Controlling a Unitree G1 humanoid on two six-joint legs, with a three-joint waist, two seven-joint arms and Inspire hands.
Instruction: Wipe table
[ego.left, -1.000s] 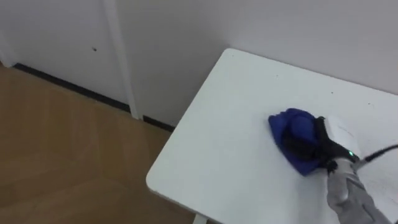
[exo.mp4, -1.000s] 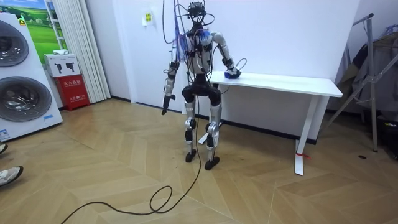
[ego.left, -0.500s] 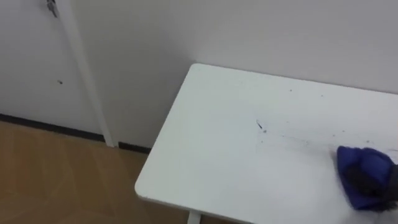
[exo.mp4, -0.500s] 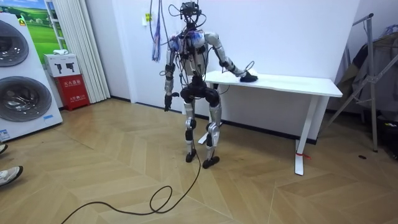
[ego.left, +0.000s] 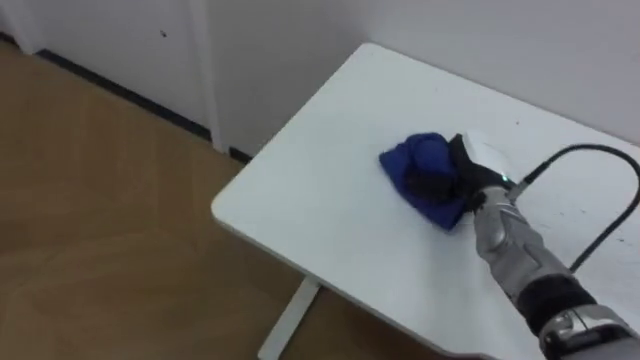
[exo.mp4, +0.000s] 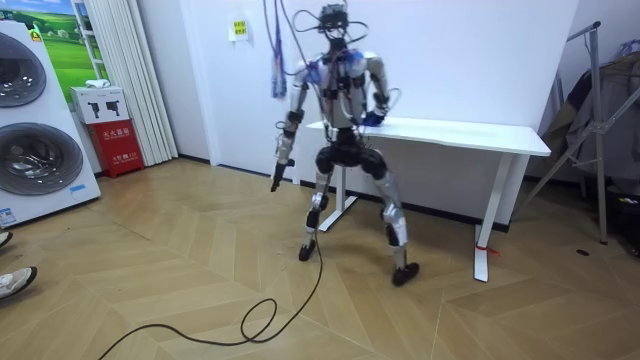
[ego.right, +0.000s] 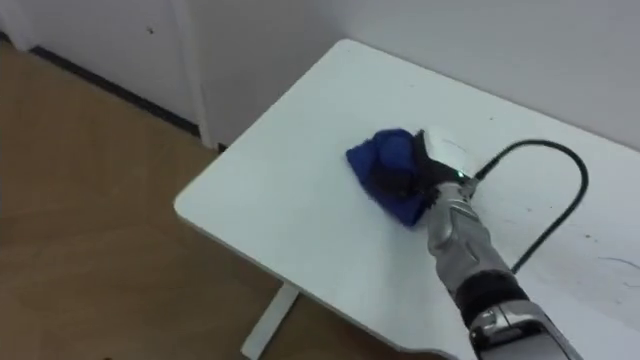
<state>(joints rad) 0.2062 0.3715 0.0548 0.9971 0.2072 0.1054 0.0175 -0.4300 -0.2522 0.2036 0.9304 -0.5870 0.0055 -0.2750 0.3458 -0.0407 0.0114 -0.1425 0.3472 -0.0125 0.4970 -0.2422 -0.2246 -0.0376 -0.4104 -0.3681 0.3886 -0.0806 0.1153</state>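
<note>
- Stance: I stand at the left end of the white surface (ego.left: 320, 225) with my legs set wide, facing the wall.
- Surface: its left end and near-left corner lie before me. Faint dark marks show on the top to the right of my arm.
- Left hand (exo.mp4: 278, 176): hangs at my side, well apart from the surface.
- Right hand (ego.left: 447, 182): comes in from the lower right and rests on the blue cloth (ego.left: 415, 160).
- Cloth: bunched, lying on the surface near its left end, set in from every edge, partly under my right hand.
- Axis: its long axis appears to run roughly in line with my forearm. The free end points toward the left edge of the surface.
- Fingers (ego.left: 425, 185): curled down into the bunched cloth, grasping it against the top.
- Step, in my judgement: mid-wipe, working the left end, with most of the top not yet shown covered.
- Next move, in my judgement: hold the pressure and draw the cloth rightward across the marks, keeping it flat and short of the edges.
</note>
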